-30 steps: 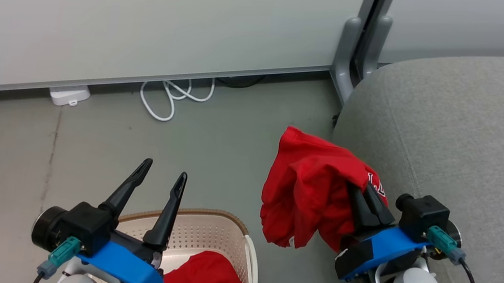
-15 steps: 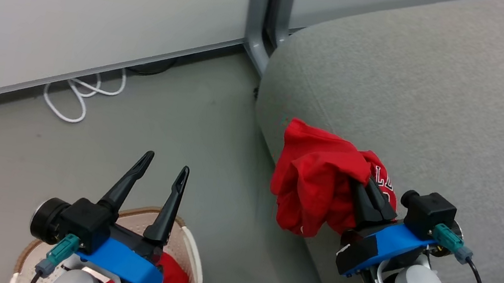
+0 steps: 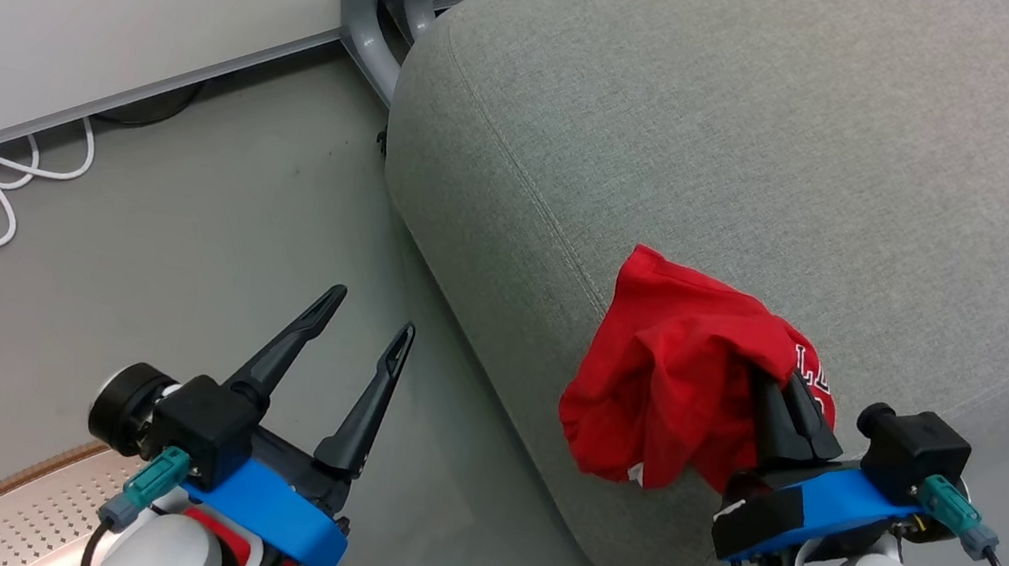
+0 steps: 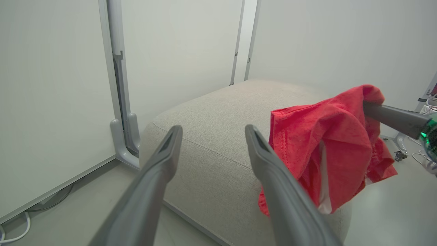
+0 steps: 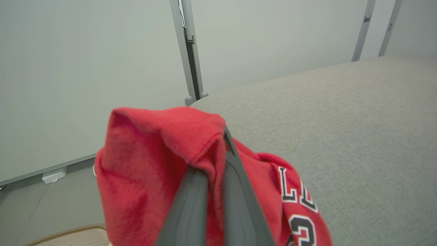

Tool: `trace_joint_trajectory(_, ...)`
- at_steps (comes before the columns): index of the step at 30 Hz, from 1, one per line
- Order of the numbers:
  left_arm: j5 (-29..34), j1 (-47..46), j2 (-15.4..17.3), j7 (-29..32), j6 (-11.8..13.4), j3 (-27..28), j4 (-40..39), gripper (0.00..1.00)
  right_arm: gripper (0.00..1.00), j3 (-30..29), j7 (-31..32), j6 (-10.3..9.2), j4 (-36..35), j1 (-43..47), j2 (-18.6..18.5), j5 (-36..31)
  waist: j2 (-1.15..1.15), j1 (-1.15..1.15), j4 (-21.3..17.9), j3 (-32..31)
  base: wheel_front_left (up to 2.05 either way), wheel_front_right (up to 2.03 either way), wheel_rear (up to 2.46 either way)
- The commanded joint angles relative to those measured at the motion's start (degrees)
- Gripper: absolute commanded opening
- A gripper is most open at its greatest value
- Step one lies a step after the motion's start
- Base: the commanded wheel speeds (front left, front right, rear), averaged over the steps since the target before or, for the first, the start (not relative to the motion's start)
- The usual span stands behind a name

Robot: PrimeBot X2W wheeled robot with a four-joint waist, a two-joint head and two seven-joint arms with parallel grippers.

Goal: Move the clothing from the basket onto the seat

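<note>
right hand (image 3: 785,400) clamped on lettered red garment (image 3: 671,380) | garment bunches ahead and left of that hand, at seat (image 3: 740,138) rounded front edge | left hand (image 3: 370,310) spread wide, holding nothing, above floor (image 3: 173,200) | basket (image 3: 15,499) low behind left hand

You lose the cream perforated plastic basket (image 3: 13,509) at the bottom edge; the red lettered fabric garment (image 3: 670,390) hides the right gripper's (image 3: 776,389) fingertips.
</note>
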Motion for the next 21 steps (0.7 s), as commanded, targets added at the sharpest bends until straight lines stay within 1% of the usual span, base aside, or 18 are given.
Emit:
trace_joint_trajectory(1,-0.33,-1.18,0.36,-0.17,-0.02,-0.26,0.08,1.00,0.00,-0.30,-0.19,0.03,-0.54,0.80,0.06,-0.14,0.00,0.00,-0.06,0.27,0.00,0.00,0.00)
trace_joint_trajectory(7,-0.11,-0.73,1.40,-0.17,-0.03,0.49,-0.91,1.00,0.00,-0.86,-0.19,0.02,-0.30,-1.21,0.06,0.60,0.00,0.00,-0.03,1.91,0.00,0.00,0.00)
trace_joint_trajectory(11,1.16,0.75,2.80,-0.17,0.05,2.59,-3.18,1.00,0.00,-1.93,-0.18,0.02,1.76,-6.18,0.05,2.53,0.00,0.00,-0.11,4.44,0.00,0.00,0.00)
trace_joint_trajectory(14,2.40,0.96,4.10,-0.16,0.07,3.35,-5.57,1.00,0.00,-4.45,-0.18,0.03,4.01,-11.72,0.00,2.99,0.00,0.00,1.07,7.54,0.00,0.00,0.00)
trace_joint_trajectory(17,3.55,0.28,6.14,-0.15,0.08,3.99,-8.16,1.00,0.00,-7.59,-0.18,0.02,5.89,-17.71,-1.09,3.83,0.00,0.00,2.53,11.58,0.00,0.00,0.00)
trace_joint_trajectory(21,4.62,-0.71,9.08,1.38,0.15,4.80,-12.41,1.00,0.00,-11.29,-0.18,0.03,8.90,-25.58,-4.34,5.16,0.00,0.00,4.40,17.03,0.00,0.00,0.00)
